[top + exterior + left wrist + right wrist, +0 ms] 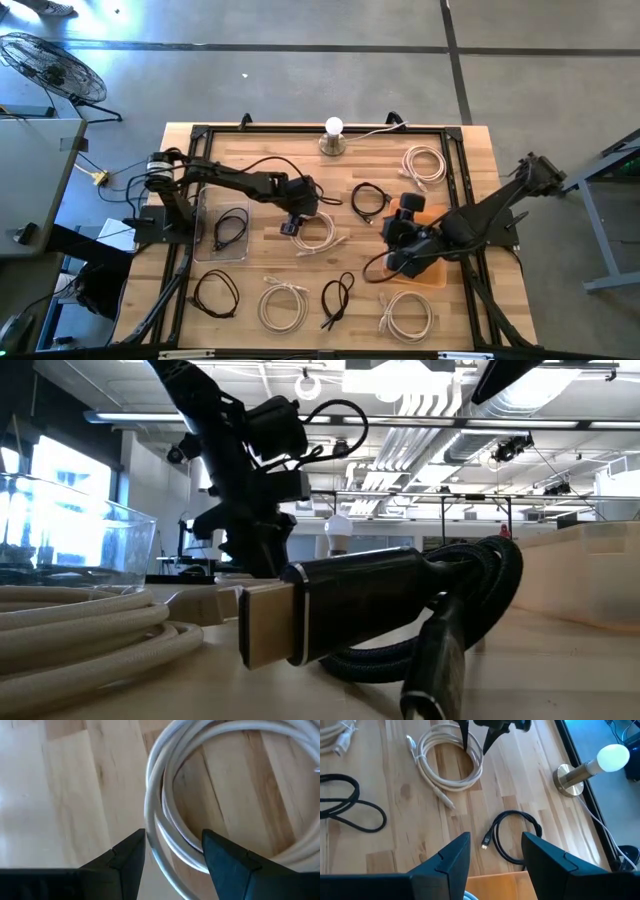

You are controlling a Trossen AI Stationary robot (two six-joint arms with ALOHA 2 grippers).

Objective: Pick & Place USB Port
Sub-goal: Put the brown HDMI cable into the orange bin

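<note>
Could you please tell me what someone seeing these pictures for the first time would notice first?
Probably the left gripper at the table's middle, its open fingers straddling the strands of a white cable coil. Next, the glowing lamp at the table's far edge, and the right gripper, open above the orange bin on the right half.
</note>
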